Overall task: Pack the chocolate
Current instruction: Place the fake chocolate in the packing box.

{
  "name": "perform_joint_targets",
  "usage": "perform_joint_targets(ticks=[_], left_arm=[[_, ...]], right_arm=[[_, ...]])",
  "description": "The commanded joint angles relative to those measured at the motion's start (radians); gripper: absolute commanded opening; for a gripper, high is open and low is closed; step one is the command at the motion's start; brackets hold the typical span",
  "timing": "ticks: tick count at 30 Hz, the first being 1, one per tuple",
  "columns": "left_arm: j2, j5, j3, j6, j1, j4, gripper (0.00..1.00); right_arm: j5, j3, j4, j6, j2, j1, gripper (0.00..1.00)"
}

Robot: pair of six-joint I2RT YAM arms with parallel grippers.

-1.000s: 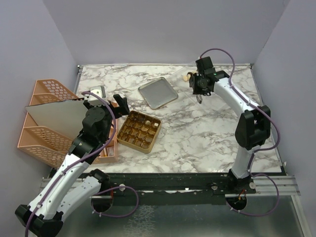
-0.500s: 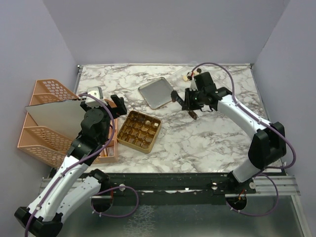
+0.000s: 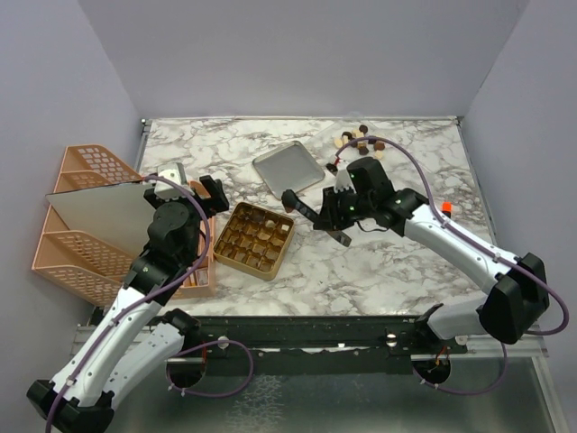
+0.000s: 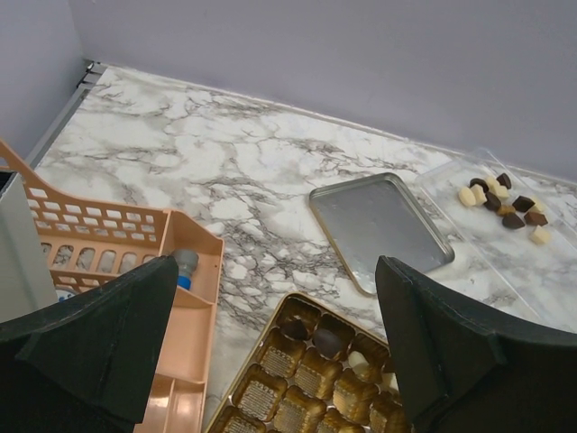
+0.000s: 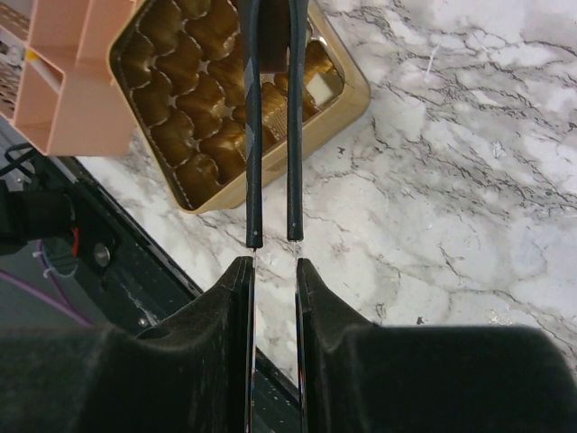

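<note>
Golden-brown and gridded, the tray sat at centre left of the overhead view on the marble table, just right of a peach plastic organiser. Most of the chocolate lay as a loose cluster of dark, tan and cream bits on a clear sheet near the upper right of that view, well apart from the tray. Between the cluster and the tray, a grey metal lid rested flat on the marble.

A few pieces already sat in compartments. The left wrist view showed two dark ones and a cream one along the tray's upper edge, at the bottom centre of the frame.

The right gripper hung just right of the tray with its two long, thin blades drawn close and parallel. At the top edge of the right wrist view, a dark piece appeared pinched between their far ends, above the compartments.

The left gripper hovered at the tray's left side, near the organiser, its broad black fingers spread wide apart at the lower corners of its own view.
</note>
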Motion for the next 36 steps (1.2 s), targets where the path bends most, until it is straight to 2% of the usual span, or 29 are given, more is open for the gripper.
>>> perform_joint_targets(ticks=[1,9,22,36], left_arm=[[0.013,-0.057,-0.022,0.016,-0.011,0.034,0.99],[0.044,-0.131,-0.035,0.052,-0.021,0.054,0.99],[-0.016,-0.225,-0.181,0.148,-0.021,0.247,0.99],[0.066,-0.252,-0.201,0.172,-0.02,0.277,0.99]], right_arm=[[-0.039,-0.02,0.049,0.017,-0.047,0.013,0.17],[-0.034,0.033,-0.054,-0.106,-0.021,0.021,0.18],[-0.067,-0.004,-0.027,-0.188,0.035,0.061,0.18],[-0.095,0.01,-0.021,-0.248,0.09,0.064,0.18]])
